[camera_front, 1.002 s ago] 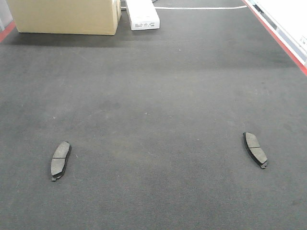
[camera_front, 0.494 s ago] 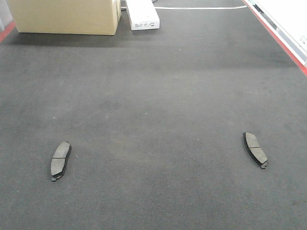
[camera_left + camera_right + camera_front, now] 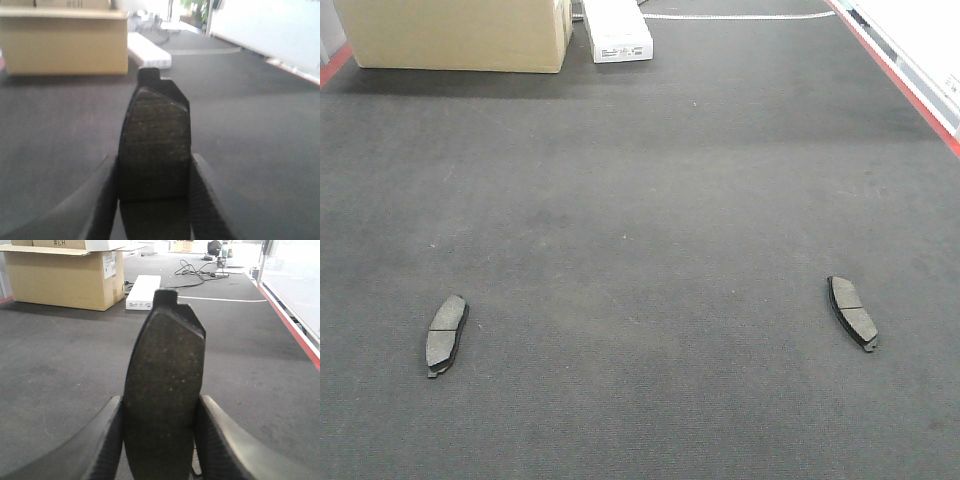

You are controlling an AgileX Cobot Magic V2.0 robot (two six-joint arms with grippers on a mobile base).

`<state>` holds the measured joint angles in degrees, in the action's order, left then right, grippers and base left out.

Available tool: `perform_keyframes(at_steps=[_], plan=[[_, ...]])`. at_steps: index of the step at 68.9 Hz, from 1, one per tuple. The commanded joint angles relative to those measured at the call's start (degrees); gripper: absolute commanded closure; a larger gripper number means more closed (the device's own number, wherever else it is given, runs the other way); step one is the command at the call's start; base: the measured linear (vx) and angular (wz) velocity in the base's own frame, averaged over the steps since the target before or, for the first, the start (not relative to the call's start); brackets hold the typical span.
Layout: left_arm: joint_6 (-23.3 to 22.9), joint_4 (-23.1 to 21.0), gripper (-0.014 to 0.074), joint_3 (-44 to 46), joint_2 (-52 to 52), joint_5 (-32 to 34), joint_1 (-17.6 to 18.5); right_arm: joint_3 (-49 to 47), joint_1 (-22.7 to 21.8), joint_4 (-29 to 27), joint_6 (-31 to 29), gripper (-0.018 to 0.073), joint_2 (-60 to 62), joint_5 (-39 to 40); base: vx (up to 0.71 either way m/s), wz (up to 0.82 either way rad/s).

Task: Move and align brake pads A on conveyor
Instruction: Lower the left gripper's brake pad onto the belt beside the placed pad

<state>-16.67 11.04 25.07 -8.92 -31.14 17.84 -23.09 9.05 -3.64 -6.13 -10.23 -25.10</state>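
Though gripper-held [image 3: 161, 440], brake pad [image 3: 164, 390] upright

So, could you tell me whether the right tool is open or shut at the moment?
Shut on a brake pad: the right wrist view shows the right tool with both fingers pressed against the pad's sides, holding it on edge.

The conveyor [image 3: 640, 200] is laid with two brake pads A — one [image 3: 446, 334] left, one [image 3: 852, 312] right — and, farther off, a cardboard box [image 3: 455, 35] and a white box [image 3: 617, 30].
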Motion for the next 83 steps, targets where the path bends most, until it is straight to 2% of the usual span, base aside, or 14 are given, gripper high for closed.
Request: perform_keyframes(at_steps=[1,8,15,17,38,49,57,71,83], plan=[[-0.9,-1.1,0.0599,5.6,-5.1,-1.0,0.1,-1.6,-0.2,0.1,-0.5,0.0566,-0.6,5.8,0.00,0.00],[-0.9,-5.5,0.0595,11.0,-13.2,-6.2,0.1,-1.6,-0.2,0.1,-0.5,0.0566,-0.6,5.8,0.00,0.00],[-0.9,-11.4,0.0592,15.9,-23.2,-7.4,0.1,-1.6,-0.2,0.1,-0.5,0.0566,-0.6,5.8,0.00,0.00],[-0.8,-12.0,0.0592,16.7,-25.8,-7.4,0.1,-1.6,-0.2,0.1,-0.5,0.0566,-0.6,5.8,0.00,0.00],[-0.8,-13.6,0.0592,27.0,-55.8,-4.2,0.3,-1.6,-0.2,0.1,-0.5,0.0566,-0.6,5.8,0.00,0.00],[-1.2,-13.9,0.0592,32.9,-68.0,-3.4,3.2,-1.6,-0.2,0.1,-0.5,0.0566,-0.6,5.8,0.00,0.00],[-4.9,-14.2,0.0592,36.8,-75.8,-2.7,5.6,-1.6,-0.2,0.1,-0.5,0.0566,-0.6,5.8,0.00,0.00],[-7.1,-14.2,0.0592,42.8,-86.5,-3.0,10.4,-1.6,-0.2,0.1,-0.5,0.0566,-0.6,5.8,0.00,0.00],[-11.9,-14.2,0.0575,46.1,-93.1,-3.8,11.0,-1.6,-0.2,0.1,-0.5,0.0565,-0.6,5.8,0.00,0.00]])
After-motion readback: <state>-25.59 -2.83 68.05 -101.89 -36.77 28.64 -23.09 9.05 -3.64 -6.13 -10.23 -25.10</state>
